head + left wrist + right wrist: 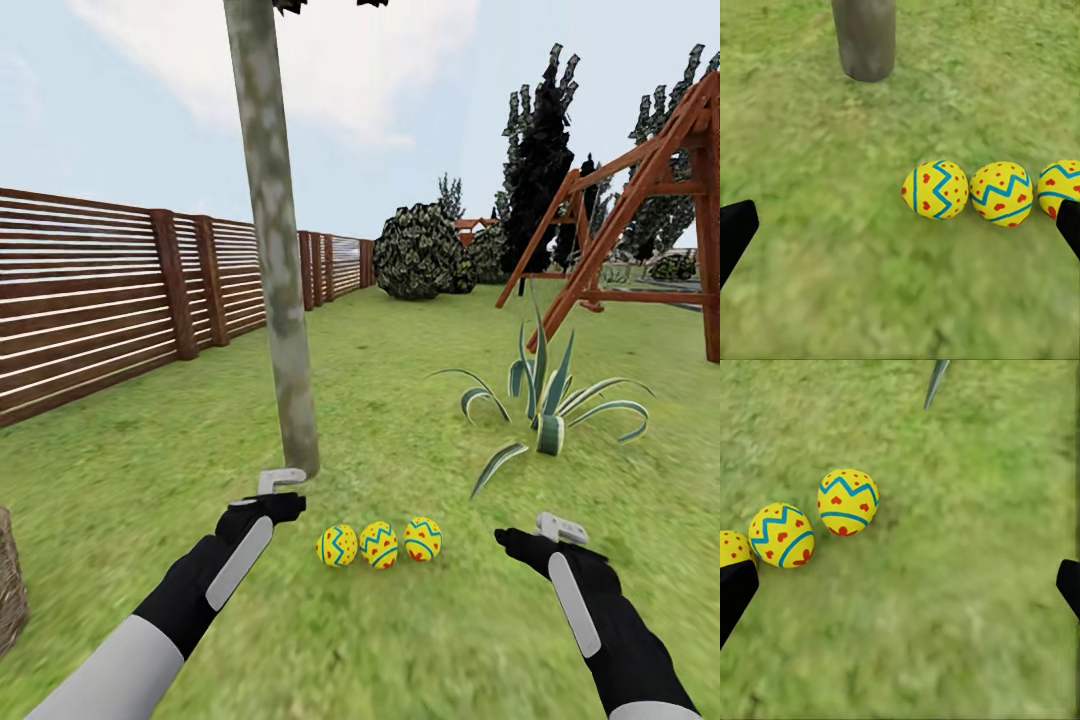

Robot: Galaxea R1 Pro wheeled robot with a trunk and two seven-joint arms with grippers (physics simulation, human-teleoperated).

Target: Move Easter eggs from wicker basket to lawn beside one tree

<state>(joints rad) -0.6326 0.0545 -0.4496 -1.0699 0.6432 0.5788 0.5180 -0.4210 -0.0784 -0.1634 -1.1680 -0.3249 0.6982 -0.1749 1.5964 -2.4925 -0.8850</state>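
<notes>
Three yellow Easter eggs lie in a row on the lawn (400, 640), just in front of the base of the tree (287, 330): a left egg (337, 546), a middle egg (379, 545) and a right egg (423, 539). My left gripper (290, 505) hovers beside the left egg, open and holding nothing. In the left wrist view the eggs (934, 189) (1001, 193) (1061, 187) lie ahead of the open gripper (900, 232), with the trunk (865, 37) beyond. My right gripper (508, 542) is open to the right of the row; its view shows the eggs (848, 501) (781, 534) (729, 549). The wicker basket (10, 590) peeks in at the left edge.
A striped broad-leaved plant (545, 410) grows right of the eggs; one leaf tip (936, 382) reaches into the right wrist view. A slatted wooden fence (120, 290) runs along the left. A wooden swing frame (640, 210) and dark bushes (420, 250) stand farther back.
</notes>
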